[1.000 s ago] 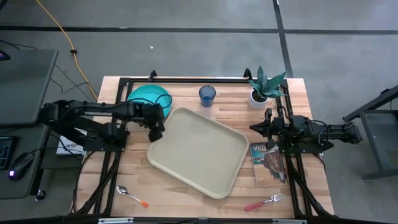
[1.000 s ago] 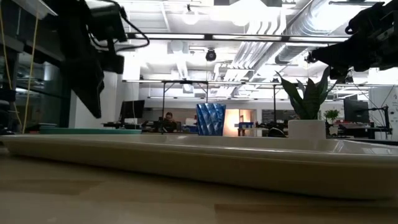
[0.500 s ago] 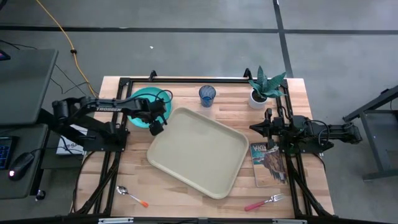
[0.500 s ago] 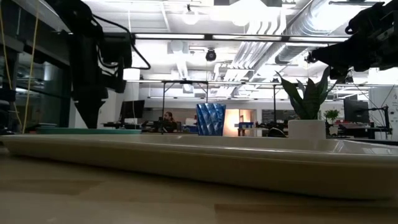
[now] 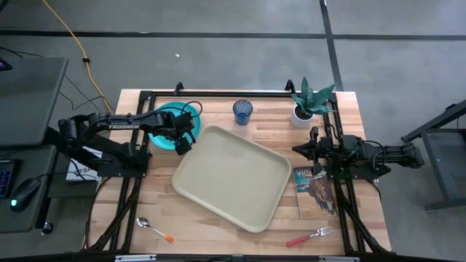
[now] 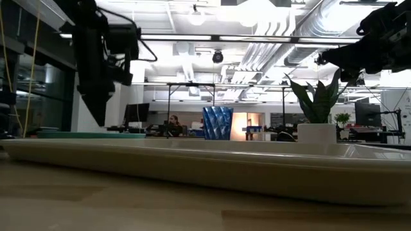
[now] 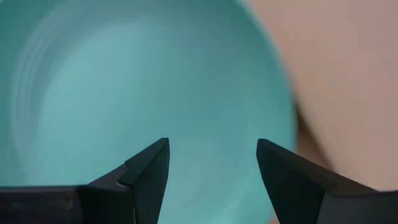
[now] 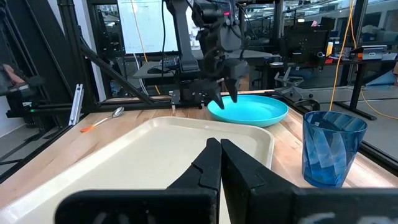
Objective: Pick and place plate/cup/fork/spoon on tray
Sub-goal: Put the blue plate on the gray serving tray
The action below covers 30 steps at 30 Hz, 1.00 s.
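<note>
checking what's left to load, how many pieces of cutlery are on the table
2. The spoon lies near the table's front left corner; the fork lies near the front right corner. Neither is on the tray.

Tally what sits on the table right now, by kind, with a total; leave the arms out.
Plate: 1
Cup: 1
Tray: 1
Spoon: 1
Fork: 1
Potted plant: 1
Magazine: 1
Total: 7
</note>
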Tool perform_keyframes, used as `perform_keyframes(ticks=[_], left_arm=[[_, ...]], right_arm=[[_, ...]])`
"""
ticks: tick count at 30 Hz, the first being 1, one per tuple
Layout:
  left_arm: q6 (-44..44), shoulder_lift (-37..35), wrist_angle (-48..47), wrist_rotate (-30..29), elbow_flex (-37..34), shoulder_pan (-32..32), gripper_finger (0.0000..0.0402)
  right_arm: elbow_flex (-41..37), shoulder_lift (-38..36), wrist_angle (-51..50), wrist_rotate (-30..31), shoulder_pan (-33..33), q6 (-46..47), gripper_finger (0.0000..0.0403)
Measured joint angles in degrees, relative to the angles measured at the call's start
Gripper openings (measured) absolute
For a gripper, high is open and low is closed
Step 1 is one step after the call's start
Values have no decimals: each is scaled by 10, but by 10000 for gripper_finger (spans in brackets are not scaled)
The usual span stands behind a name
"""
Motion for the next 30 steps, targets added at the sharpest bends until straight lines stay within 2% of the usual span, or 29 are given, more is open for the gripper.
perform_keyframes(ticks=[8,14,19,23,30], left_arm=[[5,-14,-62,107,0,-17,225],[-3,-11,-71,105,-5,-39,225],[-33,-11,-69,65,-6,-53,225],[-38,-11,-61,71,-12,-59,225],[-29,35,-23,66,-12,-59,225]], right_arm=[[0,0,0,0,0,0,0],[0,0,0,0,0,0,0],[0,0,0,0,0,0,0],[0,0,0,0,0,0,0],[0,0,0,0,0,0,0]])
